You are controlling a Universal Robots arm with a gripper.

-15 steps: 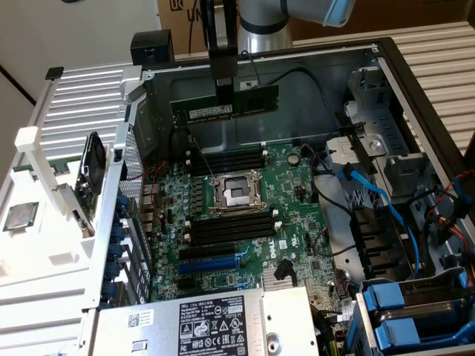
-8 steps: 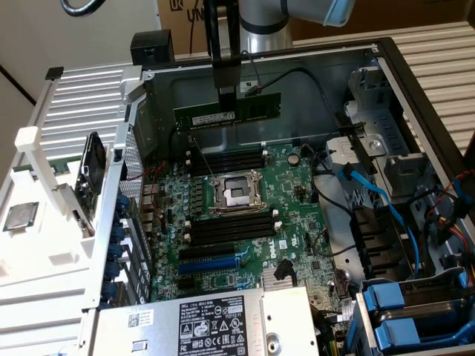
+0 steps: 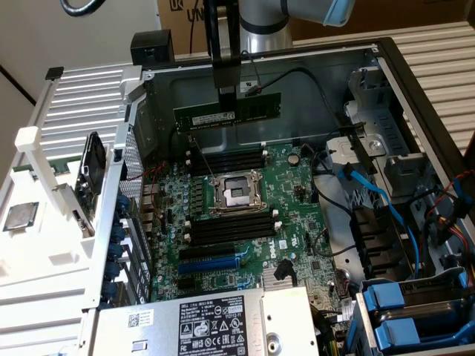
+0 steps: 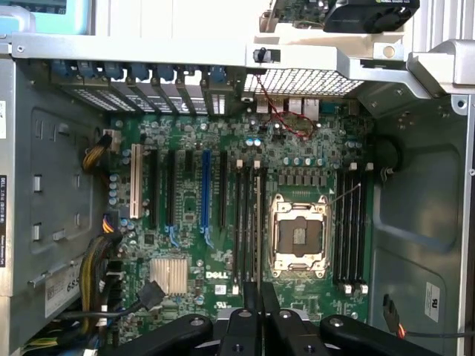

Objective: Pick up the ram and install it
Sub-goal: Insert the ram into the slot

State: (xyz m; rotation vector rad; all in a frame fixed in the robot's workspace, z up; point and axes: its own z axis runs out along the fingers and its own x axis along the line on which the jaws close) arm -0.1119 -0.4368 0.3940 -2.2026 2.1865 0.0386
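Half of the task is done: the ram (image 3: 228, 113) is held clamped in the gripper (image 3: 226, 90) above the motherboard (image 3: 245, 215), not yet seated in a slot.

The exterior view looks down at a slant from above the open case (image 3: 415, 81), fairly near, facing toward 12 o'clock where the arm (image 3: 260, 22) enters. The wrist view looks straight down from close above, the gripper (image 4: 252, 319) at 6 o'clock. Both share the motherboard (image 3: 245, 215) (image 4: 237, 193) and its socket (image 3: 236, 191) (image 4: 298, 236).
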